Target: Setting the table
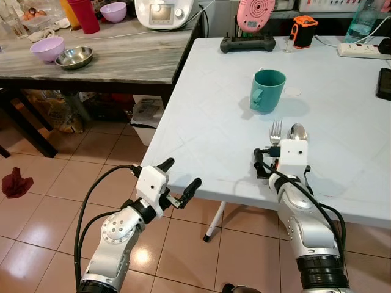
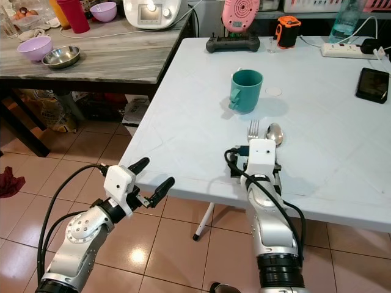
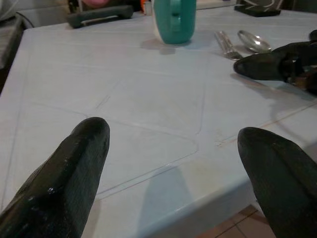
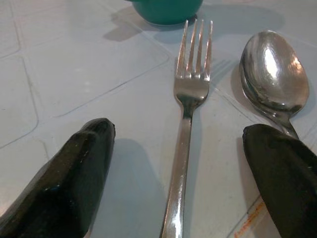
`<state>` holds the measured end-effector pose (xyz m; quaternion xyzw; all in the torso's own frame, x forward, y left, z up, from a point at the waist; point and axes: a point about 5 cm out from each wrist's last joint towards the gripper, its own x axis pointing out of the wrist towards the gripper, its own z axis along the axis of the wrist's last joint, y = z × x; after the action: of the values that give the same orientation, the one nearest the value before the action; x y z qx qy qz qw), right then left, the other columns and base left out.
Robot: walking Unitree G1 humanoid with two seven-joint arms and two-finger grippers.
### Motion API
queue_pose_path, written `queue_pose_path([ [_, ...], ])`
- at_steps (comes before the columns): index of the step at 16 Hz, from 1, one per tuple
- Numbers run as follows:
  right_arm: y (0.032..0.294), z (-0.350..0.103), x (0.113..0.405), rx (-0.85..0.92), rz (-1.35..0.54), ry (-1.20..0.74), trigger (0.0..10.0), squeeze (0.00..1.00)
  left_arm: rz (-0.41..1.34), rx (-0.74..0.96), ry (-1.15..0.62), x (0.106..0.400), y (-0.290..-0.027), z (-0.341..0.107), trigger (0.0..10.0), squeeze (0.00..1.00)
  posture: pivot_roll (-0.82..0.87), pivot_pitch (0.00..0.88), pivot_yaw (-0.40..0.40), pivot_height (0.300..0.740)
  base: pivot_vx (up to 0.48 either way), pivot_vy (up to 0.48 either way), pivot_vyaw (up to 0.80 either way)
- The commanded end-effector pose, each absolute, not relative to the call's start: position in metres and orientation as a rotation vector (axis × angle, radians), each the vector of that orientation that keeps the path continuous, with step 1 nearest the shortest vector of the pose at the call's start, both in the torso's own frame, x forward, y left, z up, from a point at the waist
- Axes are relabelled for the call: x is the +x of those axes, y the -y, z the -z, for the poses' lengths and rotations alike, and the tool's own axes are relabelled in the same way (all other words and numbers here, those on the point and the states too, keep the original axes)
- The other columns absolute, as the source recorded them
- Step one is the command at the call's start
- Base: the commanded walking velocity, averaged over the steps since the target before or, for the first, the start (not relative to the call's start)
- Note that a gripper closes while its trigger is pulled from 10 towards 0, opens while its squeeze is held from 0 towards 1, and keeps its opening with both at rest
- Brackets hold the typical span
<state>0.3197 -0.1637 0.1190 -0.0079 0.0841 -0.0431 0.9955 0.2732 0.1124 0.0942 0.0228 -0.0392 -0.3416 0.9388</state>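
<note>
Nearest the camera, the left gripper (image 1: 181, 177) hovers just off the near edge of a white table (image 1: 201, 128), above the tiled floor (image 1: 49, 201), its two black fingers spread wide and holding nothing. To its right, the right gripper (image 4: 183, 173) rests low over the table near that edge, fingers spread apart on either side of a fork (image 4: 185, 114) handle without pinching it. A spoon (image 4: 274, 77) lies just beside the fork, both flat on the table. Beyond them stands an upright teal mug (image 1: 267, 90). Farther back left, a wooden side table (image 1: 122, 58) carries a purple bowl (image 1: 47, 48) and a steel bowl (image 1: 74, 57).
</note>
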Motion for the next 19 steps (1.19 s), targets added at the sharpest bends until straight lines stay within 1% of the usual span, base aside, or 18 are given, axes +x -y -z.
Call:
queue_pose_path([
  [1,0.163,-0.114,0.321,-0.003,0.082,-0.204,1.4,0.00,0.729,0.053,0.071,0.273,-0.114,-0.094,10.0,0.00,-0.24,0.112,0.095,0.740,0.000,0.000,0.00],
  [2,0.165,-0.114,0.322,0.009,0.079,-0.209,0.0,0.00,0.741,0.050,0.071,0.273,-0.114,-0.095,10.0,0.00,-0.24,0.113,0.095,0.740,0.000,0.000,0.00],
  [11,0.170,-0.102,0.324,0.031,0.027,-0.327,0.0,0.00,0.783,0.048,0.067,0.270,-0.114,-0.096,10.0,0.00,-0.24,0.116,0.095,0.740,0.000,0.000,0.00],
  [19,0.173,-0.093,0.320,0.043,0.002,-0.381,0.0,0.00,0.806,0.047,0.049,0.268,-0.113,-0.092,10.0,0.00,-0.24,0.123,0.098,0.740,0.000,0.000,0.00],
])
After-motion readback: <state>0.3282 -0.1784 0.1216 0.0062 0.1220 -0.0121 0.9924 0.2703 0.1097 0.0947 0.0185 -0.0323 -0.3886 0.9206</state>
